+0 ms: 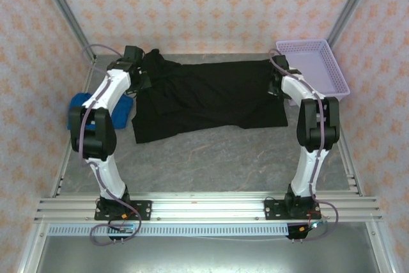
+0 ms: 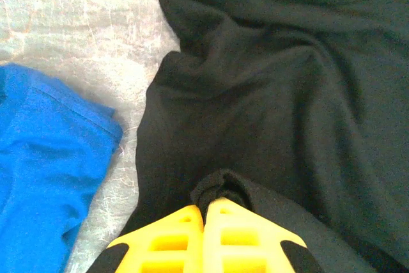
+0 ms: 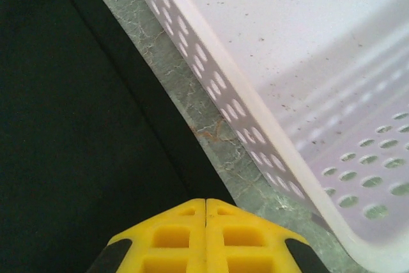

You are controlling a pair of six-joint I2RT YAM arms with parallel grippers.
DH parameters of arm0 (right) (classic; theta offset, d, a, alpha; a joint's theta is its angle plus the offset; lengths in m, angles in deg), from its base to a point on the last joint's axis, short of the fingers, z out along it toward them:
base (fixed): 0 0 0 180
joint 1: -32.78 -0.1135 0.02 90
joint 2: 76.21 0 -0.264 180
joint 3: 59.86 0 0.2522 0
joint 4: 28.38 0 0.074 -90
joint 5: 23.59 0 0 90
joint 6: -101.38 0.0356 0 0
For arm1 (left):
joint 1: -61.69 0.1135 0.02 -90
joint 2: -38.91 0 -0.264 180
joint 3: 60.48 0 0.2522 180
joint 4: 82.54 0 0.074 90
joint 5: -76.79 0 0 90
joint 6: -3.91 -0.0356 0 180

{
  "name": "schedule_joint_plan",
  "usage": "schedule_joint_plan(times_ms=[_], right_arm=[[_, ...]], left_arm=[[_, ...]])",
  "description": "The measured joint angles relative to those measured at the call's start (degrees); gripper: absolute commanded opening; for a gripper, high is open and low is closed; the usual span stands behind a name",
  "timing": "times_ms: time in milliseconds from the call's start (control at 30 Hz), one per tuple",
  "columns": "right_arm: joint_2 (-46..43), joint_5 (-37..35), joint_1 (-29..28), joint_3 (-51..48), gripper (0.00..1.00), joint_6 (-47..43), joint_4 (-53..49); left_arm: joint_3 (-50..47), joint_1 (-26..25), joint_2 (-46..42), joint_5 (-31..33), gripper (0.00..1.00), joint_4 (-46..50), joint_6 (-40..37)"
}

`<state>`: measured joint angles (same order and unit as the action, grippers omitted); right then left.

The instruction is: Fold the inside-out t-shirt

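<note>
Black t-shirt [image 1: 211,97] lies spread across the far half of the table [image 1: 211,158], long axis left-right and mostly flat. It's rumpled and bunched at its left end; the near-left corner sags toward the front.

Left end effector [image 1: 139,73] sits at the shirt's far-left end. In the left wrist view the yellow fingers [image 2: 179,234] are pressed together, no gap, with a raised pucker of black cloth coming straight out of the tips [image 2: 204,208], so it's clamped on the t-shirt [image 2: 275,94]. Fabric around the pinch is creased into soft folds.

Right end effector [image 1: 277,84] is at the shirt's right edge, between the shirt and the basket. In the right wrist view the fingers are together, seam closed [image 3: 206,201]. The t-shirt's [image 3: 64,126] edge runs diagonally right up to the tips. Can't tell whether any cloth is caught between them.

Blue folded garment [image 1: 80,105] is on the table at far left, beside the left arm. In the left wrist view it [image 2: 45,171] is just beside the shirt's edge, with a strip of bare table [image 2: 77,30] between, not touching.

Lavender perforated basket [image 1: 319,62] is at the far-right corner. Its wall [image 3: 211,62] runs parallel to the shirt edge, with a narrow band of table [image 3: 211,132] between them.
</note>
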<state>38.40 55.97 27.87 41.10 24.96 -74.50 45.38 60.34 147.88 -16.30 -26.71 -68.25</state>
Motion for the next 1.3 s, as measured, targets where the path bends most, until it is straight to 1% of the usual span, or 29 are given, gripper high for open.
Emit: schedule_joint_plan(times_ms=[33,100,167,267,367,433,500,600,667,733,833,900,1033,1200,1300], right_arm=[[0.8,0.2,0.0,0.6,0.09,-0.2,0.1],[2.5,0.6,-0.2,2.1,0.16,-0.8,0.1],[3.3,1.1,-0.3,3.1,0.26,-1.6,0.2],[2.5,1.5,-0.9,3.0,0.35,-2.9,0.1],[-1.5,1.7,-2.1,0.2,0.39,-3.5,0.3],[-6.2,2.5,-3.2,-3.7,0.4,-3.4,0.1],[-11.2,4.7,-4.2,-8.0,0.41,-2.6,0.2],[-17.8,9.0,-4.9,-15.3,0.42,-0.7,0.6],[-19.5,10.8,-4.9,-19.1,0.42,0.3,0.4],[-18.8,11.9,-4.7,-20.9,0.41,0.9,0.1],[-15.8,12.4,-4.7,-21.0,0.38,1.6,-0.3],[-12.9,12.4,-4.5,-20.3,0.35,1.9,-0.4],[-7.3,11.6,-3.4,-18.9,0.32,2.3,-1.3],[-7.3,7.8,-1.9,-18.6,0.29,2.3,-3.1],[-7.8,6.3,-1.0,-19.6,0.27,2.3,-3.5]], left_arm=[[0.5,0.0,1.6,0.7,0.01,0.0,0.0],[1.8,0.0,4.6,1.6,0.1,0.0,-0.1],[3.7,0.0,7.5,2.2,0.25,0.0,-0.4],[5.9,0.0,9.5,3.2,0.41,-0.1,-0.3],[5.6,0.0,8.2,5.2,0.47,-0.4,0.3],[2.3,0.0,4.8,6.2,0.5,-2.0,0.7],[-5.0,0.0,-2.2,6.2,0.51,-4.4,2.0],[-19.0,-0.2,-15.7,3.1,0.51,-8.4,5.2],[-26.9,-1.4,-22.8,0.3,0.51,-11.4,7.8],[-32.6,-3.7,-26.0,-2.0,0.51,-13.5,9.9],[-37.8,-6.9,-24.9,-5.1,0.5,-16.2,12.5],[-39.9,-7.6,-22.6,-6.4,0.5,-17.4,13.6],[-43.1,-7.5,-19.8,-6.3,0.48,-18.8,14.3],[-45.7,-6.2,-18.4,-5.9,0.46,-20.4,14.2],[-47.1,-5.0,-19.3,-5.9,0.45,-22.2,14.0]])
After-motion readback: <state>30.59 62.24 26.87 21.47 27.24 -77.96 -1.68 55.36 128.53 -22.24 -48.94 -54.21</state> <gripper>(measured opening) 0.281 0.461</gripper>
